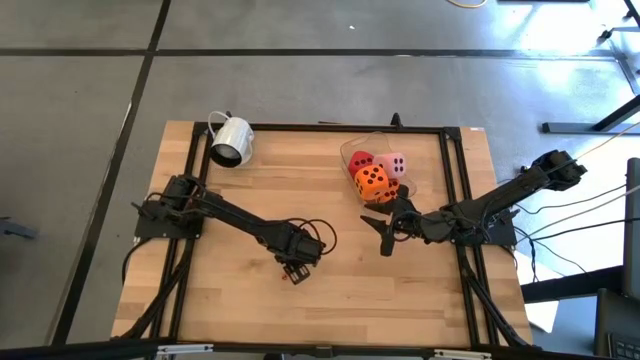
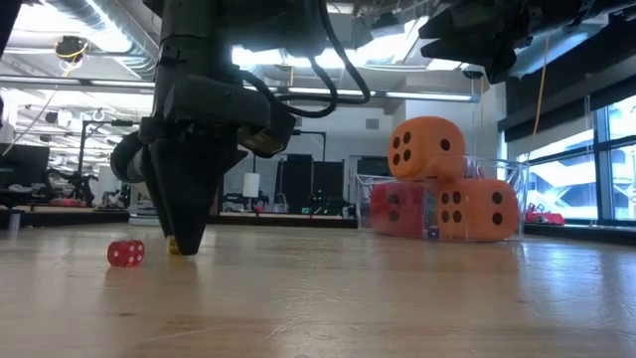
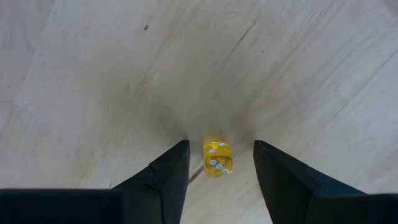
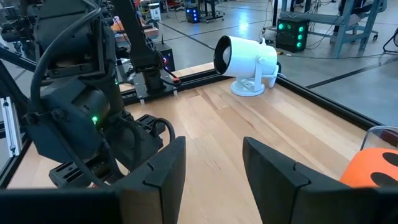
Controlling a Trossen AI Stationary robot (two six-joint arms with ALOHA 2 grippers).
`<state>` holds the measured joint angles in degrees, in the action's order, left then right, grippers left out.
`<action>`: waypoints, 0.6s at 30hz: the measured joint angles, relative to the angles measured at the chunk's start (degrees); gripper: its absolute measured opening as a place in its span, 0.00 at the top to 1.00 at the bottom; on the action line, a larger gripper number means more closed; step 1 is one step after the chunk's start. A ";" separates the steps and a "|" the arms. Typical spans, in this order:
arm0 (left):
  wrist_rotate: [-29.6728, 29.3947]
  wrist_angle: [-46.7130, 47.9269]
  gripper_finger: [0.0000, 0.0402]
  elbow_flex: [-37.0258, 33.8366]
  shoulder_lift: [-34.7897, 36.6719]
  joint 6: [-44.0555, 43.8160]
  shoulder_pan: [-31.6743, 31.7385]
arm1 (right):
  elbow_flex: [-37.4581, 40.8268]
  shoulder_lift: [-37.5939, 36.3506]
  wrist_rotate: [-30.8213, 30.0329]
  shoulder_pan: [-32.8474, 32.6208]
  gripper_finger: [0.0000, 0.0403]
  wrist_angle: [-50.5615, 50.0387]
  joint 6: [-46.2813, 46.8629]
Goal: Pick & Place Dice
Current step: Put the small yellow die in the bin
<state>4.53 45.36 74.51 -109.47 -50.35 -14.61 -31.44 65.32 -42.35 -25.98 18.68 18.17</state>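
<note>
Several soft dice sit in a clear tub [image 1: 349,150] at the table's far right: a red die [image 1: 361,160], a pink one [image 1: 396,163] and an orange one [image 2: 478,209], with a second orange die [image 2: 427,149] resting on top of them. A tiny yellow die [image 3: 217,158] lies on the wood near the table's middle. My left gripper [image 3: 221,165] points down over it, open, one finger on either side and a gap at each. Its tips [image 2: 189,247] are close to the table top. My right gripper [image 1: 381,235] hovers level and open beside the tub, with nothing between its fingers.
A tiny red die [image 2: 125,253] lies on the wood close to my left gripper. A white lamp stands on its base at the far left. A black frame [image 1: 452,180] runs around the tabletop. Bare wood stretches between the two arms and toward the near edge.
</note>
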 joint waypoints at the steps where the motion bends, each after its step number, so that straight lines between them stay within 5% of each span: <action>1: -0.02 0.02 0.57 -0.01 0.03 0.02 0.00 | 0.00 0.00 -0.02 0.00 0.60 0.00 0.00; 18: -0.05 1.57 0.89 -0.09 0.03 0.48 0.03 | 0.00 0.00 -0.02 0.00 0.60 0.00 0.00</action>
<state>4.49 46.94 74.41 -109.45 -49.87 -14.59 -31.44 65.32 -42.37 -25.98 18.68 18.17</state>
